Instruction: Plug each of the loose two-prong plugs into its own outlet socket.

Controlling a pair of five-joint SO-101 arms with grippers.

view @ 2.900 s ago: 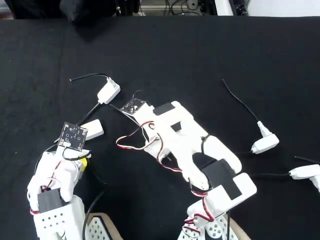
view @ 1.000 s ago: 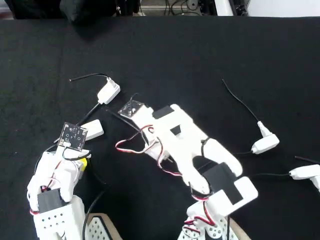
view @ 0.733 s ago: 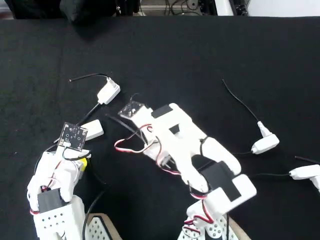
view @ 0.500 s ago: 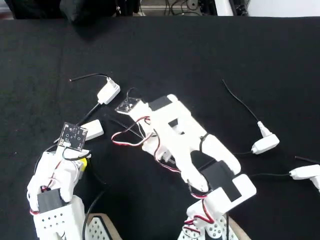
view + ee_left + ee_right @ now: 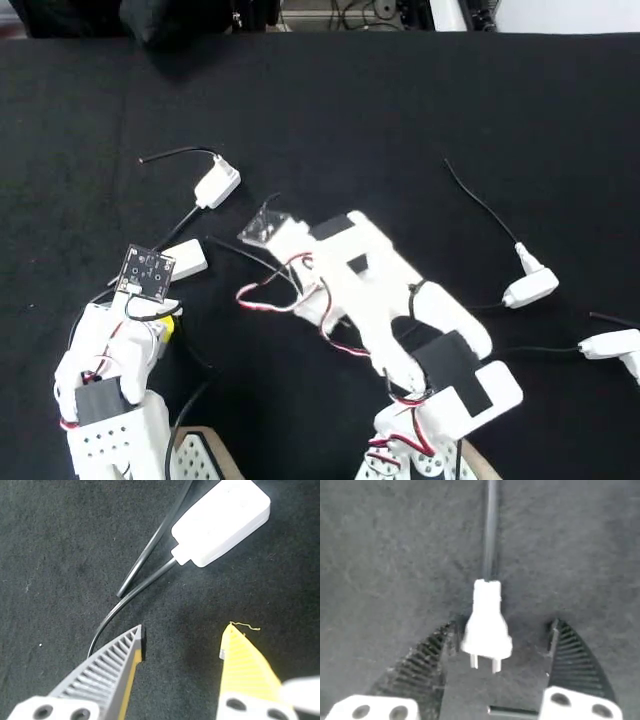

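Observation:
In the right wrist view a small white two-prong plug [image 5: 486,629] lies on the black cloth with its prongs toward the camera. It sits between the fingers of my open right gripper [image 5: 502,627], close to one black finger [image 5: 440,642]. In the high view my right arm [image 5: 360,275] covers that plug. My left gripper [image 5: 182,630] is open and holds nothing. It is a short way from a white outlet block [image 5: 220,522] whose cord runs past the grey finger [image 5: 117,662]. That block [image 5: 185,260] lies by the left arm [image 5: 120,340]. A second white block [image 5: 216,185] lies farther back.
Two more white corded pieces [image 5: 528,285] [image 5: 608,345] lie at the right side of the black table [image 5: 380,110]. Thin black cords [image 5: 475,200] trail across the cloth. The far quarter of the table is open room.
The right arm swung a little toward the far left, then drew back toward the near edge. The left arm and the white blocks have stayed put.

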